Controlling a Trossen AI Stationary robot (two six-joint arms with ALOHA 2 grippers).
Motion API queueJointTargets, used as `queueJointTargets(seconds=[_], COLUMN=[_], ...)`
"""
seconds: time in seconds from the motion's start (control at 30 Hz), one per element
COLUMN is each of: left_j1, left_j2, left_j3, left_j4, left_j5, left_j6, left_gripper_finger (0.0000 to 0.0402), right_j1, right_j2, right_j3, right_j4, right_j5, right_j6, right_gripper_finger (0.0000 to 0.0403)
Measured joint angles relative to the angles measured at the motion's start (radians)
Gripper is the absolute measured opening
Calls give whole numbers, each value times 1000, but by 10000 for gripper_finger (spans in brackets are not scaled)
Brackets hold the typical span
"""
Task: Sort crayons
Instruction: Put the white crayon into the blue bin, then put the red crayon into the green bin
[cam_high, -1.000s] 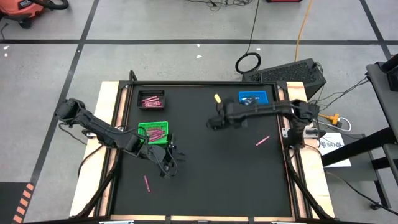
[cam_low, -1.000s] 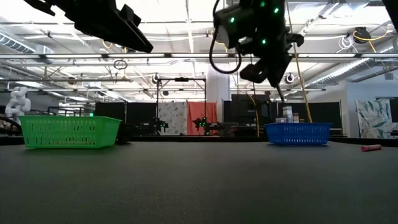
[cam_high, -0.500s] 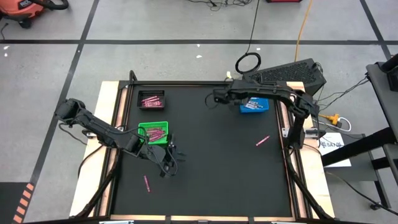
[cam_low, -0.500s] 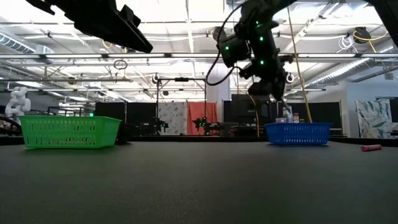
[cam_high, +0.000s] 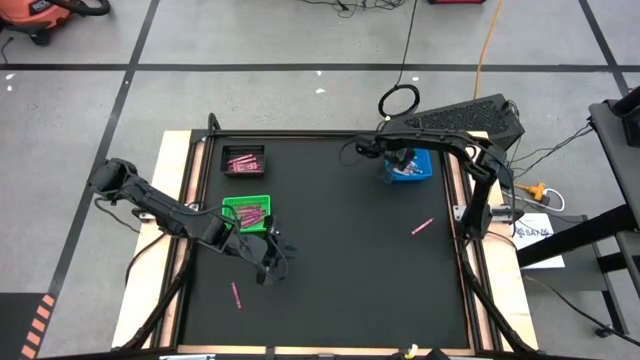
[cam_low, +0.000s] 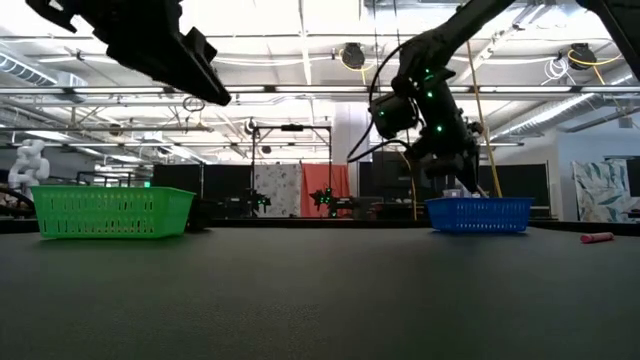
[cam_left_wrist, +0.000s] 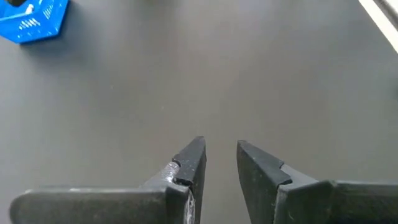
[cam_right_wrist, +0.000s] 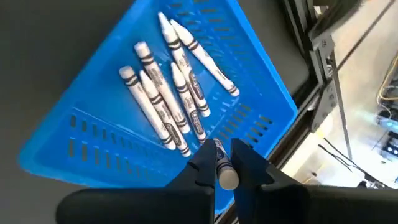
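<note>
My right gripper (cam_right_wrist: 224, 151) hovers over the blue tray (cam_right_wrist: 186, 81), shut on a white crayon (cam_right_wrist: 225, 173). Several more white crayons (cam_right_wrist: 165, 99) lie in that tray. From above, the gripper (cam_high: 400, 160) is at the table's far right. My left gripper (cam_left_wrist: 221, 155) is open with nothing in it, above the bare mat just in front of the green tray (cam_high: 247, 211), which holds pink crayons. A black tray (cam_high: 243, 160) behind it also holds pink crayons. Two loose pink crayons (cam_high: 422, 226) (cam_high: 236, 294) lie on the mat. My right gripper pinches the white crayon between its two fingers, which slant down from above. The crayon runs along the gap, with its blunt end (cam_right_wrist: 228, 180) toward the wrist. It is lifted clear, above the far side of the blue tray.
The black mat (cam_high: 340, 250) fills the table inside a raised frame. In the low view the blue tray (cam_low: 480, 214) stands at the right, the green tray (cam_low: 110, 212) at the left, and one pink crayon (cam_low: 596, 238) lies farther right. Cables and a stand lie beyond the far edge.
My right gripper has swung from the middle of the far half toward the table's right edge and now hangs over the blue tray. It has come down a little and its wrist has turned. My left arm has stayed where it was.
</note>
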Motion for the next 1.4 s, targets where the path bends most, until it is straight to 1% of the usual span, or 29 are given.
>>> queueJointTargets(seconds=[0.07,0.17,0.23,0.43,0.63,0.83,0.97,1.17,1.23,1.4], left_j1=[0,0,0,-18,-32,-56,-84,-157,-190,-260], left_j2=[0,0,0,0,0,0,0,0,0,0], left_j3=[0,0,0,-1,-1,-1,-1,-1,-1,-1], left_j4=[-15,-34,-51,-135,-194,-237,-276,-335,-373,-470], left_j5=[0,0,0,10,67,151,222,313,323,324], left_j6=[-17,-78,-102,-129,-156,-150,-130,-130,-130,-130], left_gripper_finger=[94,94,94,94,94,94,93,93,93,93], right_j1=[0,-6,-9,-9,-9,3,22,68,91,154], right_j2=[0,0,0,0,0,1,1,0,-1,-40], right_j3=[0,-1,-1,-1,-1,-1,7,65,88,124], right_j4=[9,20,33,49,47,-4,-89,-229,-262,-266], right_j5=[-18,-99,-113,-100,-97,-22,-22,-22,-22,-26], right_j6=[-13,-25,-25,-25,-19,31,51,158,189,211], right_gripper_finger=[7,12,21,61,102,131,138,139,139,139])
